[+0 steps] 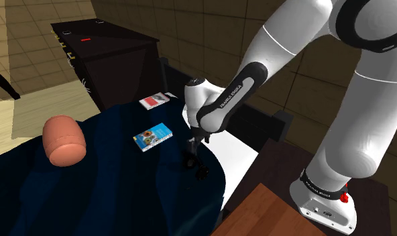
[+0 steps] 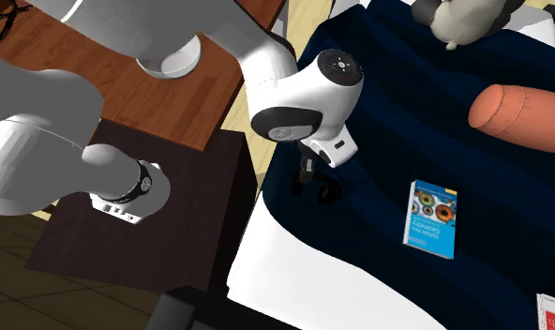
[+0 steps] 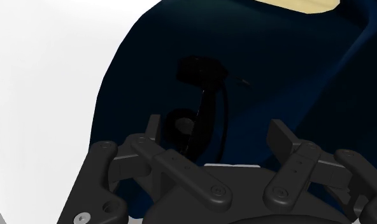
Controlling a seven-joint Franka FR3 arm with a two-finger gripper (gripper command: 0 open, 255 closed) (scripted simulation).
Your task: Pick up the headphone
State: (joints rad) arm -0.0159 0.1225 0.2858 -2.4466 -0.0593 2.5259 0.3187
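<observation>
Black headphone (image 3: pixel 208 105), two round cups joined by a curved band, is lying on the dark navy blanket (image 3: pixel 289 70) of the bed, close to where the blanket is giving way to the white sheet (image 3: pixel 47 95). In the wrist view I am seeing it best: one cup farther out, the band running back toward the camera, the second cup low beside one finger. The all-black gripper (image 3: pixel 218 133) is standing with its fingers (image 3: pixel 283 137) spread wide. The headphone is sitting just beyond and between them, and I am seeing no contact.

The shoulder view is giving me the gripper (image 1: pixel 192 151) hanging right above the headphone (image 1: pixel 201 173), which is reading as little more than dark blobs against the blanket. It is also showing a salmon-pink cylindrical bolster (image 1: pixel 64 139), a blue-covered book (image 1: pixel 153 137) and a red and white box (image 1: pixel 152 100), all well apart from the headphone.

From the second exterior view I am getting a grey plush toy (image 2: pixel 463 19) at the far end of the bed.
</observation>
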